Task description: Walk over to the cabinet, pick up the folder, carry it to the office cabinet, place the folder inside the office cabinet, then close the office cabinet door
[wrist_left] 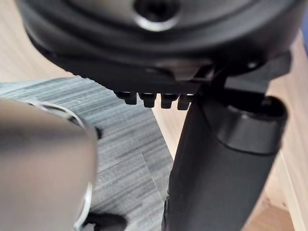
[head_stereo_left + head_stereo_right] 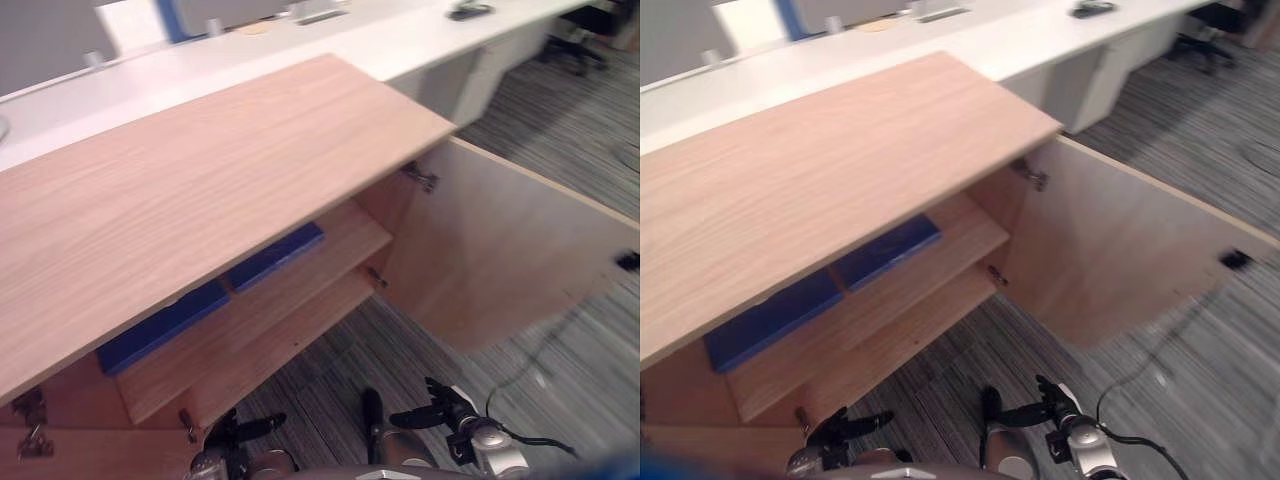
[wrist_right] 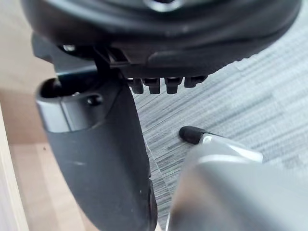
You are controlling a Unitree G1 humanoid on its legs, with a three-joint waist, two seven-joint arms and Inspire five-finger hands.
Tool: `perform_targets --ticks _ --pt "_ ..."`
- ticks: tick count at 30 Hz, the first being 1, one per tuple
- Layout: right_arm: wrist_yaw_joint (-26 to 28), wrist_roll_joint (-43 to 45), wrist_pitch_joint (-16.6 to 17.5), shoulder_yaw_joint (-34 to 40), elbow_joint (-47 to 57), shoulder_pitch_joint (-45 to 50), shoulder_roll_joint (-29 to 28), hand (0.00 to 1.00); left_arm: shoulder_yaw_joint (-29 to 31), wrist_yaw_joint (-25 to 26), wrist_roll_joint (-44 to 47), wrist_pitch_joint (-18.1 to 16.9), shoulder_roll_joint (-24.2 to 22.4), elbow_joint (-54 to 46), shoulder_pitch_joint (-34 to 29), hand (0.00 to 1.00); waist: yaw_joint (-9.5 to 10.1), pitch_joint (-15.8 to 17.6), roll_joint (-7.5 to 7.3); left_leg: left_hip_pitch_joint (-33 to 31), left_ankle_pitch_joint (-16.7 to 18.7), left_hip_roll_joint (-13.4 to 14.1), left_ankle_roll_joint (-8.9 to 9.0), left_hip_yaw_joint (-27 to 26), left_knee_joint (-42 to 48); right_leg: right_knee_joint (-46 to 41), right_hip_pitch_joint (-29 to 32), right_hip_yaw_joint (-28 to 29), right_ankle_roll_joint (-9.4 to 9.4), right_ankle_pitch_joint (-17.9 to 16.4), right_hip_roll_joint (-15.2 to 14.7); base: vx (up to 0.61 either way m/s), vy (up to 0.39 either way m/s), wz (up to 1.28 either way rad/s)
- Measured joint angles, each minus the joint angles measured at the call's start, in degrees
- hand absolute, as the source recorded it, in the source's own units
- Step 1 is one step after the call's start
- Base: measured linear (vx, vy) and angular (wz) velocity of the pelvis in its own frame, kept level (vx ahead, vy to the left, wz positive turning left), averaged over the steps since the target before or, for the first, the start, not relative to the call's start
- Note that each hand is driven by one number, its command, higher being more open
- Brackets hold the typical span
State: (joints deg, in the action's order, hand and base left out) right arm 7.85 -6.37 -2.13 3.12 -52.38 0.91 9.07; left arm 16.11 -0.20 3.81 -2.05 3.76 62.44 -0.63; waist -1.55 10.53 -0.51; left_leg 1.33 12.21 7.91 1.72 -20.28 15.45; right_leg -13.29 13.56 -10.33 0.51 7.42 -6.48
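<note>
While the office cabinet (image 2: 200, 190) is standing with its broad wooden top towards me, its door (image 2: 500, 250) is hanging wide open on the robot's right, swung out over the grey striped carpet (image 2: 560, 120). A long white desk (image 2: 400, 40) is running along behind the cabinet. Inside, the upper shelf (image 2: 335, 245) is carrying the blue folder (image 2: 275, 255), which is lying flat under the top board. It is showing as two blue panels end to end, and I cannot tell whether they are one folder or two. The lower shelf (image 2: 290, 340) is sitting just beneath.

Down in front of the cabinet, the left hand (image 2: 240, 432) is hovering near the shelf edges with its fingers straight and nothing in them. The right hand (image 2: 445, 410) is hanging over the carpet just beside the open door, fingers likewise loose and holding nothing.
</note>
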Motion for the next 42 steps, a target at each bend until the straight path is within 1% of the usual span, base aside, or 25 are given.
perform_targets --ticks 1,2,3,4,5,6,7,8,9,10,11,12,14,15,17,20,22,24,27,30,31,33,36,38,42 --pt "-0.7 0.7 0.1 1.2 -0.2 1.1 -0.8 1.00 -0.1 0.4 0.0 -0.2 -0.4 -0.2 -0.1 1.00 -0.19 -0.2 0.80 1.0 -0.8 0.5 0.22 -1.4 -0.8 -8.1 -0.1 -3.1 -0.93 -6.5 -2.6 -0.15 -0.005 -0.75" --pt "-1.1 2.3 0.4 3.1 -0.9 1.8 -0.9 1.00 0.0 0.7 0.0 -0.1 -1.1 0.1 -0.6 1.00 -0.35 -0.9 1.43 2.0 -1.7 1.2 0.74 -2.8 -2.0 -13.0 -0.9 -4.5 -0.41 -9.8 -5.1 -0.14 -0.037 -0.70" --pt "-1.2 2.5 0.5 4.0 -1.0 2.2 -0.9 1.00 0.0 0.8 0.0 -0.1 -1.4 0.3 -0.9 1.00 -0.33 -1.3 1.58 2.2 -2.3 1.6 1.14 -3.5 -2.7 -14.0 -1.6 -4.8 -0.28 -10.5 -6.2 -0.11 -0.143 -0.75" --pt "-2.0 2.5 0.7 6.0 -1.6 2.7 -1.4 1.00 -0.1 1.0 -0.1 0.0 -1.1 0.5 -1.7 1.00 -0.33 -2.0 0.77 3.1 -3.9 1.8 2.17 -4.6 -5.3 -13.6 -4.1 -4.8 1.06 -11.4 -8.5 -0.06 -0.218 -0.58" --pt "-2.4 2.5 0.7 7.8 -2.3 3.1 -2.1 1.00 0.1 1.0 0.3 0.2 -0.2 0.6 -2.3 1.00 -0.49 -2.8 -0.75 3.2 -4.6 1.3 3.70 -4.7 -6.7 -10.0 -6.0 -4.1 4.02 -11.3 -9.4 -0.05 -0.260 -0.50" --pt "-2.7 2.6 0.7 9.0 -2.4 3.6 -2.7 1.00 -0.1 1.1 -0.1 0.3 0.7 0.8 -2.2 1.00 -0.59 -3.3 -2.06 3.2 -5.2 0.5 4.89 -4.1 -7.8 -6.2 -7.3 -2.9 7.19 -12.4 -8.8 -0.01 -0.252 -0.61" --pt "-3.4 2.9 0.7 11.8 -3.0 3.8 -2.2 1.00 -0.3 1.2 -0.6 0.3 0.6 1.5 -1.9 1.00 -0.17 -3.1 -1.29 4.1 -6.4 0.1 5.86 -0.9 -11.1 -0.1 -8.8 -2.0 6.89 -11.3 -5.5 -0.01 -0.191 -0.75" --pt "-3.8 4.0 0.7 13.2 -3.0 3.8 -1.5 1.00 -1.0 1.3 -1.4 0.2 0.3 1.8 -2.3 1.00 -0.17 -3.3 -0.22 5.0 -7.2 0.4 5.12 0.9 -13.0 1.6 -9.0 -1.0 5.68 -10.1 -3.3 -0.01 -0.147 -0.91" --pt "-4.0 4.4 0.7 14.2 -3.1 3.8 -1.4 1.00 -1.4 1.3 -2.0 0.2 0.3 1.8 -2.4 1.00 -0.14 -3.4 0.17 5.7 -8.2 0.9 5.13 1.2 -14.1 2.1 -8.9 -0.1 5.09 -9.7 -2.0 -0.01 -0.095 -0.76" --pt "-4.5 5.1 0.8 15.2 -3.1 4.1 -1.0 1.00 -2.1 1.3 -2.9 0.2 0.4 2.0 -2.4 1.00 -0.38 -3.5 0.42 6.8 -8.7 1.9 5.52 0.3 -14.9 2.5 -9.0 0.9 4.56 -9.4 -0.4 -0.02 -0.121 -0.73" --pt "-4.8 6.6 0.9 16.3 -3.1 4.7 -0.5 1.00 -3.1 1.3 -4.0 0.1 0.3 1.9 -2.2 1.00 -0.55 -3.7 0.42 7.7 -8.9 3.0 5.84 -0.4 -15.3 2.7 -9.1 1.6 3.95 -9.3 1.1 -0.03 -0.167 -0.59" --pt "-5.1 6.6 0.9 17.4 -3.1 5.1 0.0 1.00 -4.1 1.0 -4.5 0.0 0.2 1.9 -2.1 1.00 -1.04 -3.7 0.27 7.8 -8.9 3.6 5.93 -0.8 -15.3 3.0 -9.4 1.9 3.63 -9.2 1.9 -0.03 -0.170 -0.39" --pt "-6.2 6.7 0.9 21.0 -2.9 5.5 0.4 1.00 -4.6 0.8 -4.5 -0.1 -0.2 1.9 -1.9 1.00 -1.93 -4.3 0.01 8.0 -8.9 4.6 6.40 -1.4 -15.3 4.2 -9.5 2.7 3.07 -8.9 3.3 -0.01 -0.096 -0.25" --pt "-6.8 6.8 0.9 22.9 -2.2 5.7 0.5 1.00 -4.7 0.9 -4.5 -0.1 -0.2 1.9 -1.6 1.00 -2.05 -4.4 -0.22 7.9 -8.9 4.7 6.41 -1.5 -15.4 4.7 -9.5 2.9 2.70 -8.4 3.7 0.01 -0.037 -0.16" --pt "-8.2 6.8 0.9 25.0 -0.2 6.3 0.7 1.00 -6.0 1.0 -4.5 -0.1 -0.2 1.6 -1.2 1.00 -2.07 -4.5 -0.21 7.9 -9.0 4.6 6.64 -1.5 -15.7 4.8 -9.5 3.0 2.66 -8.3 3.8 0.03 0.003 -0.03" --pt "-10.4 6.8 0.9 25.4 4.9 6.1 1.1 1.00 -7.2 1.2 -4.5 -0.2 -0.1 1.1 -1.6 1.00 -2.11 -5.1 0.43 7.8 -9.2 4.0 6.87 -1.3 -16.3 5.1 -9.4 3.0 2.78 -8.2 3.3 0.04 0.038 0.03" --pt "-11.1 6.8 1.0 26.4 7.7 4.7 1.8 1.00 -8.6 1.5 -4.6 -0.4 0.0 0.4 -2.5 1.00 -2.10 -5.7 1.11 7.6 -9.2 3.6 6.86 -1.1 -16.4 5.2 -9.3 3.0 2.85 -8.2 2.9 0.04 0.049 0.06" --pt "-13.1 6.8 1.2 27.3 9.8 1.6 3.2 1.00 -9.2 1.5 -5.7 -0.6 0.2 0.0 -3.1 1.00 -1.99 -6.3 1.89 7.5 -9.3 3.0 6.65 -0.3 -16.8 5.3 -9.4 2.7 2.95 -8.1 2.3 0.02 0.044 0.11" --pt "-14.5 6.8 1.3 27.3 11.2 -1.6 5.0 1.00 -9.4 1.4 -6.8 -1.0 0.5 0.0 -3.6 1.00 -1.78 -6.5 2.24 7.4 -9.6 2.7 6.32 0.8 -17.1 5.6 -9.9 1.8 3.04 -8.0 2.0 -0.02 0.012 0.20" --pt "-15.8 9.0 2.1 27.4 11.0 -6.1 7.7 1.00 -10.2 1.1 -6.8 -1.2 0.9 -0.1 -4.0 1.00 -1.70 -6.6 2.28 6.4 -10.4 2.3 6.08 3.1 -17.5 6.1 -10.3 -0.1 3.20 -7.8 1.3 -0.05 0.001 0.37" --pt "-16.2 9.3 2.5 27.3 10.0 -9.3 9.6 1.00 -10.2 1.1 -6.7 -1.2 1.1 -0.3 -4.2 1.00 -1.53 -6.6 2.38 5.9 -11.1 2.1 5.91 3.9 -18.0 6.5 -10.4 -0.9 3.13 -7.4 1.0 -0.06 0.006 0.26" --pt "-16.6 9.7 2.8 27.2 8.7 -11.8 10.8 1.00 -10.1 1.0 -6.7 -1.2 1.4 -0.3 -4.3 1.00 -1.38 -6.6 2.43 5.8 -11.4 2.0 5.86 4.2 -18.2 6.6 -10.4 -1.1 3.10 -7.2 0.9 -0.06 0.008 0.16" --pt "-17.0 11.2 3.2 26.5 5.3 -17.1 14.4 1.00 -10.0 1.0 -6.5 -1.3 1.7 -0.4 -4.6 1.00 -0.86 -6.7 2.58 5.5 -12.0 1.7 5.68 5.7 -18.4 6.7 -10.8 -2.3 3.10 -7.0 0.5 -0.07 0.011 0.21" --pt "-17.2 11.8 3.4 23.5 2.4 -20.7 17.2 1.00 -9.9 1.1 -6.0 -1.3 2.2 -0.3 -5.0 1.00 -0.08 -6.7 2.78 5.2 -12.3 1.6 5.57 6.5 -18.4 6.8 -10.8 -2.8 3.04 -6.8 0.4 -0.07 0.018 0.12" --pt "-16.7 13.7 3.4 18.9 -2.8 -27.1 20.0 1.00 -9.9 1.2 -5.4 -1.3 2.6 -0.3 -5.5 1.00 0.07 -6.6 3.14 4.1 -13.5 1.6 5.51 8.7 -18.8 7.1 -10.9 -4.9 2.92 -6.6 0.1 -0.04 0.004 0.26"
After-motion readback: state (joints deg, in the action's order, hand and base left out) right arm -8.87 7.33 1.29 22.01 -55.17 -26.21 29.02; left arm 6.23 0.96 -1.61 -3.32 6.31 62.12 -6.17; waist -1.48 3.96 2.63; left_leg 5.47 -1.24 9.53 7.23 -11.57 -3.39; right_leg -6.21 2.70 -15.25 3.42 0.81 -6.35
